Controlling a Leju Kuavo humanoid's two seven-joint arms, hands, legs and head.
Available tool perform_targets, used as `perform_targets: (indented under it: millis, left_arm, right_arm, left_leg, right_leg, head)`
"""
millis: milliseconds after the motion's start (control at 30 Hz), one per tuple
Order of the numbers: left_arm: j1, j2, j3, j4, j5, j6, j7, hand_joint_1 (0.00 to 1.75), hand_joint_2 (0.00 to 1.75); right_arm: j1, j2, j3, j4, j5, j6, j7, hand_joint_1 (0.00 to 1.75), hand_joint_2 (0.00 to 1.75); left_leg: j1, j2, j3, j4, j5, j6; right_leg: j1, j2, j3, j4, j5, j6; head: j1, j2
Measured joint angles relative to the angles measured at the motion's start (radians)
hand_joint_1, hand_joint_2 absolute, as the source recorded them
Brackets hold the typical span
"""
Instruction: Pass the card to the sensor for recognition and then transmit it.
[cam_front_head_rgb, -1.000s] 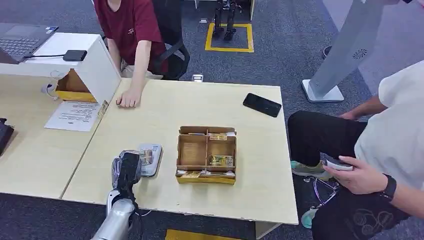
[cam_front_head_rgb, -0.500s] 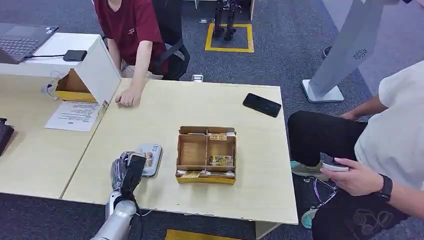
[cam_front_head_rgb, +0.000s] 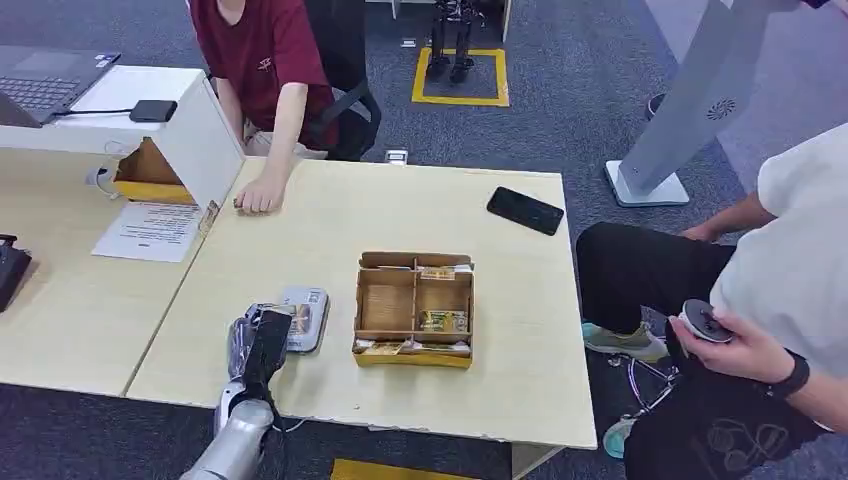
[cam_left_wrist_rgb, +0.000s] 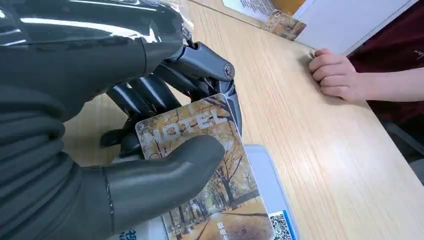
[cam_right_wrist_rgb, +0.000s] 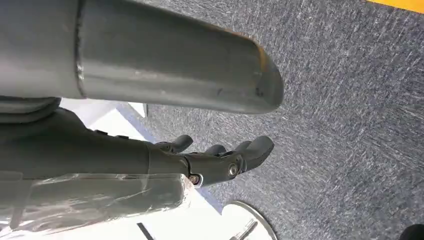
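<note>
My left hand (cam_front_head_rgb: 256, 345) holds a hotel card (cam_left_wrist_rgb: 202, 165) printed with autumn trees, pinched between the thumb and the dark fingers (cam_left_wrist_rgb: 165, 85). The card hovers just over the grey-white sensor pad (cam_front_head_rgb: 304, 317) near the table's front left; the pad's edge with a QR code (cam_left_wrist_rgb: 280, 225) peeks out beneath the card. Right of the pad stands a brown cardboard card box (cam_front_head_rgb: 414, 308) with compartments holding more cards. My right hand (cam_right_wrist_rgb: 220, 160) hangs beside my body above the carpet, fingers loosely apart and holding nothing.
A person in red rests a fist (cam_front_head_rgb: 259, 196) on the far left of the table (cam_front_head_rgb: 520, 330). A black phone (cam_front_head_rgb: 525, 210) lies at the far right. A seated person at right holds a round device (cam_front_head_rgb: 703, 322). A white box (cam_front_head_rgb: 180, 120) and paper sheet (cam_front_head_rgb: 150, 231) sit left.
My left hand with the card has stayed in about the same place over the sensor pad. The seated person at right has tilted the round device in their hand.
</note>
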Motion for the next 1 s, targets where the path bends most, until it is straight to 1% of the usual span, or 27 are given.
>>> perform_targets:
  millis: [767,800,833,867,900,933,1000]
  left_arm:
    - [0.0,0.0,0.0,0.0,0.003,-0.003,-0.001,1.75,1.75]
    - [0.005,-0.002,0.007,-0.008,0.089,-0.075,-0.051,1.75,1.75]
    - [0.046,-0.012,0.02,-0.09,0.311,-0.257,-0.096,1.75,1.75]
    - [0.08,-0.018,0.024,-0.182,0.458,-0.327,-0.08,1.75,1.75]
    - [0.091,-0.027,0.042,-0.291,0.556,-0.306,-0.112,1.75,1.75]
    - [0.091,-0.03,0.051,-0.313,0.571,-0.294,-0.132,1.75,1.75]
    - [0.091,-0.035,0.063,-0.347,0.587,-0.282,-0.146,1.75,1.75]
  right_arm:
    - [0.0,0.0,-0.001,0.0,0.0,-0.003,0.0,0.0,0.0]
    - [0.0,0.0,-0.001,0.0,0.0,-0.004,0.0,0.0,0.0]
    - [0.0,0.0,-0.003,0.0,0.002,-0.006,-0.002,0.0,0.0]
    - [0.001,0.0,-0.005,0.0,0.011,-0.008,0.0,0.0,0.0]
    - [0.001,0.0,-0.009,0.0,0.023,-0.009,0.002,0.0,0.0]
    - [0.0,0.0,-0.009,0.0,0.025,-0.009,0.002,0.0,0.0]
    - [0.0,0.001,-0.009,0.0,0.033,-0.009,0.003,0.0,0.0]
  left_leg:
    - [0.0,0.0,0.0,0.0,0.001,0.0]
    - [0.0,0.0,0.0,0.0,0.001,0.0]
    - [0.0,0.0,0.0,0.0,0.001,0.0]
    - [0.0,0.0,-0.001,0.0,0.001,0.0]
    - [0.0,0.0,-0.002,0.0,0.001,0.0]
    - [0.0,0.0,-0.002,0.0,0.001,0.0]
    - [0.0,0.0,-0.002,0.0,0.001,0.0]
  right_leg:
    - [0.0,0.0,0.0,0.0,0.001,0.0]
    - [0.0,0.0,0.0,0.0,0.001,0.0]
    - [0.0,0.0,0.0,0.0,0.001,0.0]
    - [0.0,0.0,-0.002,0.0,0.001,0.0]
    - [0.0,0.0,-0.002,0.0,0.001,0.0]
    - [0.0,0.0,-0.002,0.0,0.001,0.0]
    - [0.0,0.0,-0.002,0.0,0.001,0.0]
  head:
    - [0.0,0.0]
    - [0.0,0.0]
    - [0.0,0.0]
    - [0.0,0.0]
    - [0.0,0.0]
    - [0.0,0.0]
    - [0.0,0.0]
